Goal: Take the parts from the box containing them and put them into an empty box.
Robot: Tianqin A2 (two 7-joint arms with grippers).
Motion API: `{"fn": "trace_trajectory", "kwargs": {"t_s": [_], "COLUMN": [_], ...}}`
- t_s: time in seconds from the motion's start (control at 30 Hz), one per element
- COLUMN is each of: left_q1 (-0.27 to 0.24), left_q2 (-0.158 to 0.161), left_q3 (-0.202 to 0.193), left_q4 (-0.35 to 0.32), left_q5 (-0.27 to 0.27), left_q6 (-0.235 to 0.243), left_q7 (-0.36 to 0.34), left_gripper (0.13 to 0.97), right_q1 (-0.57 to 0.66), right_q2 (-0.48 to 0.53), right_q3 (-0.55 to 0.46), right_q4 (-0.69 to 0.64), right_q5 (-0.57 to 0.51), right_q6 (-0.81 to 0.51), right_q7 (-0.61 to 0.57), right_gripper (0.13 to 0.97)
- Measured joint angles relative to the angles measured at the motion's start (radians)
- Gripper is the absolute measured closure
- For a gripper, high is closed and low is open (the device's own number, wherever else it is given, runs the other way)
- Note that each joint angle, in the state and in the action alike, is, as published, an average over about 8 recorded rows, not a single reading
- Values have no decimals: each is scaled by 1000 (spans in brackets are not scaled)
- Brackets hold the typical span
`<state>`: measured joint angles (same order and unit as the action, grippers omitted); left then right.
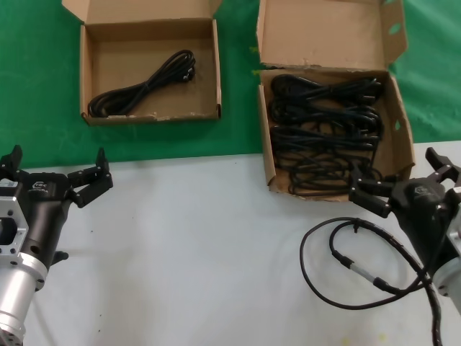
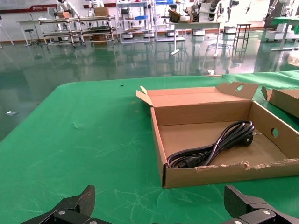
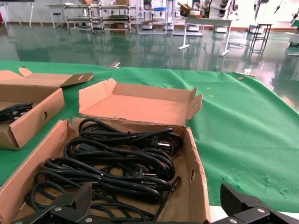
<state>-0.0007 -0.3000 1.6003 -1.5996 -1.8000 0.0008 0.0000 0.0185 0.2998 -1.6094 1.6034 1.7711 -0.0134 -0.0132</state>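
The right gripper [image 1: 403, 180] is held spread apart, empty, just short of the full box [image 1: 401, 137], where the bundled cords [image 1: 324, 130] lie. The left gripper [image 1: 57, 171], likewise spread, is faced by the other box [image 1: 85, 72], one cord [image 1: 144, 85] inside.

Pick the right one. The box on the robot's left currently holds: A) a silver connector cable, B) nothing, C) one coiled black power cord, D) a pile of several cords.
C: the smaller brown cardboard box on the left holds a single coiled black rubber power cord; the pile of cords is in the larger brown cardboard box.
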Motion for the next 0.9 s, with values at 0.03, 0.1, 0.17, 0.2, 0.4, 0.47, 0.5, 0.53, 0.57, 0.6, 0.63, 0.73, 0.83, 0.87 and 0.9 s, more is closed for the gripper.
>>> {"fn": "trace_trajectory", "kwargs": {"t_s": [0.03, 0.1, 0.17, 0.2, 0.4, 0.47, 0.5, 0.53, 0.57, 0.6, 0.63, 0.73, 0.83, 0.87, 0.9], "left_q1": [0, 0, 0, 0, 0, 0, 0, 0, 0, 0, 0, 0, 0, 0, 0], "left_q2": [0, 0, 0, 0, 0, 0, 0, 0, 0, 0, 0, 0, 0, 0, 0], "left_q3": [0, 0, 0, 0, 0, 0, 0, 0, 0, 0, 0, 0, 0, 0, 0], "left_q4": [0, 0, 0, 0, 0, 0, 0, 0, 0, 0, 0, 0, 0, 0, 0], "left_q5": [0, 0, 0, 0, 0, 0, 0, 0, 0, 0, 0, 0, 0, 0, 0], "left_q6": [0, 0, 0, 0, 0, 0, 0, 0, 0, 0, 0, 0, 0, 0, 0], "left_q7": [0, 0, 0, 0, 0, 0, 0, 0, 0, 0, 0, 0, 0, 0, 0], "left_gripper": [132, 132, 132, 132, 132, 132, 132, 132, 132, 132, 132, 132, 132, 132, 132], "right_q1": [0, 0, 0, 0, 0, 0, 0, 0, 0, 0, 0, 0, 0, 0, 0], "right_q2": [0, 0, 0, 0, 0, 0, 0, 0, 0, 0, 0, 0, 0, 0, 0], "right_q3": [0, 0, 0, 0, 0, 0, 0, 0, 0, 0, 0, 0, 0, 0, 0], "right_q4": [0, 0, 0, 0, 0, 0, 0, 0, 0, 0, 0, 0, 0, 0, 0], "right_q5": [0, 0, 0, 0, 0, 0, 0, 0, 0, 0, 0, 0, 0, 0, 0], "right_q6": [0, 0, 0, 0, 0, 0, 0, 0, 0, 0, 0, 0, 0, 0, 0], "right_q7": [0, 0, 0, 0, 0, 0, 0, 0, 0, 0, 0, 0, 0, 0, 0], "right_gripper": [129, 129, 129, 129, 129, 129, 129, 129, 129, 129, 129, 129, 129, 129, 129]}}
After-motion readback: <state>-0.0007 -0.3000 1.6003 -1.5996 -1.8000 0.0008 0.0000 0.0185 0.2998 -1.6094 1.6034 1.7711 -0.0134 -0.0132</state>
